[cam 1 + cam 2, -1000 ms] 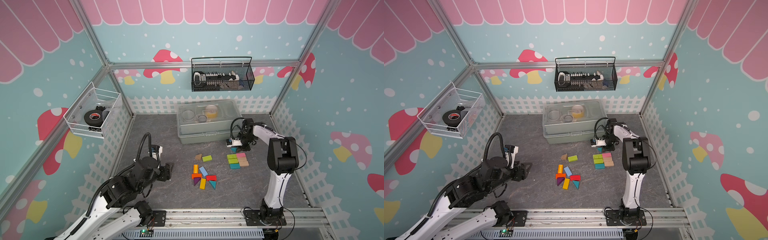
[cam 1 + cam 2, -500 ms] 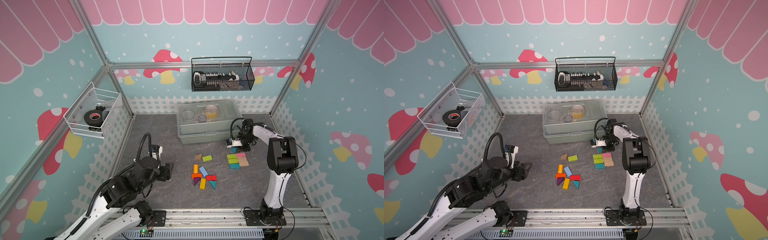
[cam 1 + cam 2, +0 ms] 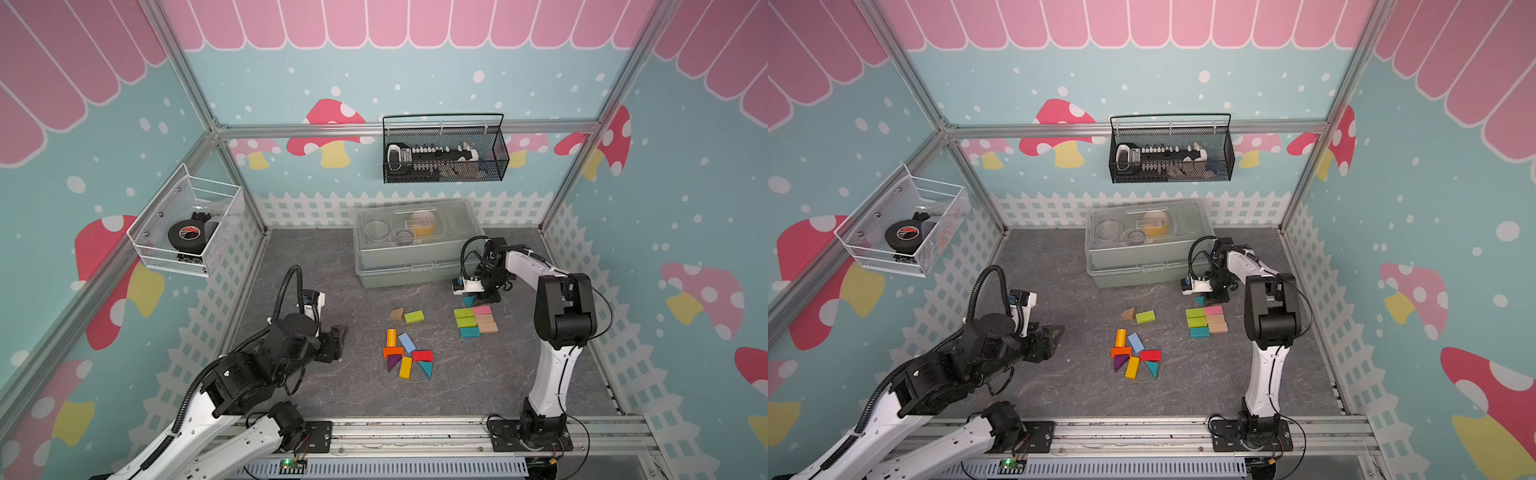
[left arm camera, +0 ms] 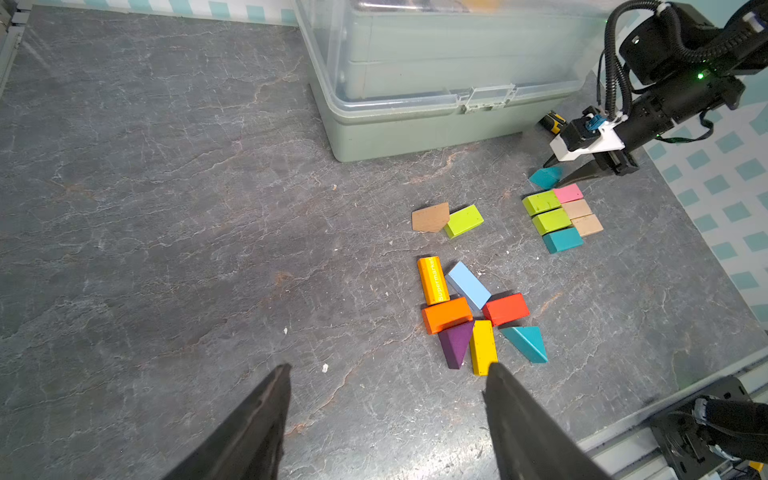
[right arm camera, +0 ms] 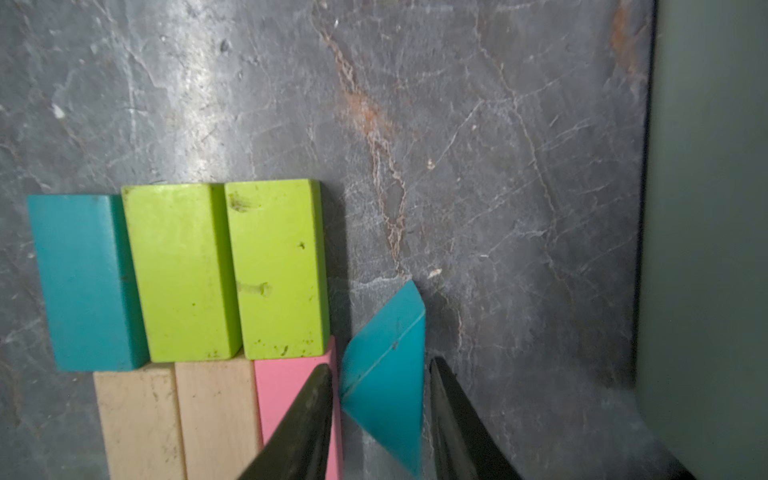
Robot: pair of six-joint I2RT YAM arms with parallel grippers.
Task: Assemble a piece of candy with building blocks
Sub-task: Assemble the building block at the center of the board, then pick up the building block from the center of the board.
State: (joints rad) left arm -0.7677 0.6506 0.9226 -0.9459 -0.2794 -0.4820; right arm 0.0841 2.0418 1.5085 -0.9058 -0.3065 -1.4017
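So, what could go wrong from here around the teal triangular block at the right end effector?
The right end effector straddles the teal triangular wooden prism with only thin gaps, so retreating askew could drag or tip it. One fingertip hangs over the pink rectangular wooden block; a sideways move might shove it out of line.

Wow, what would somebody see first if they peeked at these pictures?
Probably the jumble of bright wooden blocks in the middle of the grey table, set against pink-and-teal walls painted with mushrooms. Next comes the neat rectangle of six blocks nearer the right arm. There the right pincer stands with its jaws either side of a teal triangle block.
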